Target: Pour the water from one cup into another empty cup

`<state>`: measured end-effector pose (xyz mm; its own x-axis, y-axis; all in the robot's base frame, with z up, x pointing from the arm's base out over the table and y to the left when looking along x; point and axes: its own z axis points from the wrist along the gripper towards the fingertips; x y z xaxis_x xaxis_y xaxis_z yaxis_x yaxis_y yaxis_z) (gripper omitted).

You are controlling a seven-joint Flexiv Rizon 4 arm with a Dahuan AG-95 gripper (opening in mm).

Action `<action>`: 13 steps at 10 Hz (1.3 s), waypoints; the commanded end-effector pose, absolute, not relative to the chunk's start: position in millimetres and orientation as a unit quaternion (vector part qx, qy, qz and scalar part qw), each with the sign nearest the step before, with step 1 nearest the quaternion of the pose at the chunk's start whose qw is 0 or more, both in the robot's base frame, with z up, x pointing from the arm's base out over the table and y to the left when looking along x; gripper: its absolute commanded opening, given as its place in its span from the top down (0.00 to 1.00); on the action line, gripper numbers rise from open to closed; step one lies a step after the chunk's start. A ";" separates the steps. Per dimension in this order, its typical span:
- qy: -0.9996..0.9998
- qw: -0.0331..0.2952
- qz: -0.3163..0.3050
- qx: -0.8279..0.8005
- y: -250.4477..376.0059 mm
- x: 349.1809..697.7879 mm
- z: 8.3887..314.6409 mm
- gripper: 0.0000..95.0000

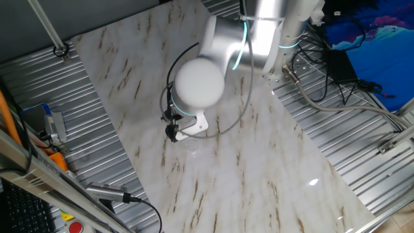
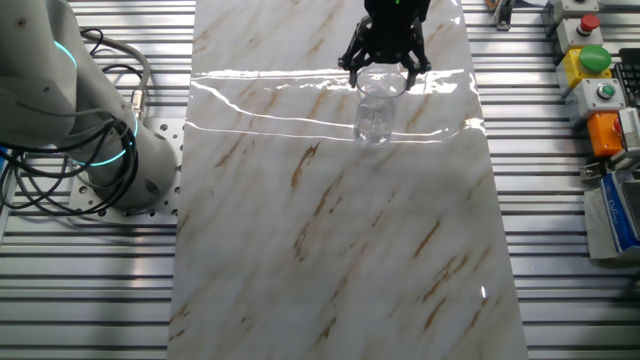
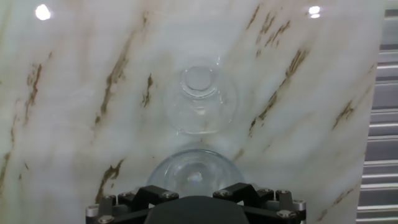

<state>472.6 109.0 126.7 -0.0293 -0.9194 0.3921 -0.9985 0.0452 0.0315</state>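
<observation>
Cups, the wide tumbler [image 3: 194, 174] and narrower cup [image 3: 200, 96], are set on brown-veined marble tabletop [image 2: 330, 250] flanked by ribbed metal [image 2: 90, 290], gripper [image 2: 385, 68] spread loosely.

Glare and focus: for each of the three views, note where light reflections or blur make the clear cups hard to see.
The other fixed view: bright glare streaks cross the marble table behind the cup under the gripper.
Hand view: soft overall; two lamp reflections at the top corners; both cups show only as faint rings.
One fixed view: the arm hides one cup, the other shows only faintly; a small glint sits lower right.
</observation>
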 end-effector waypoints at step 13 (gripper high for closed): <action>-0.683 0.211 0.213 0.666 116.9 480.9 125.0 1.00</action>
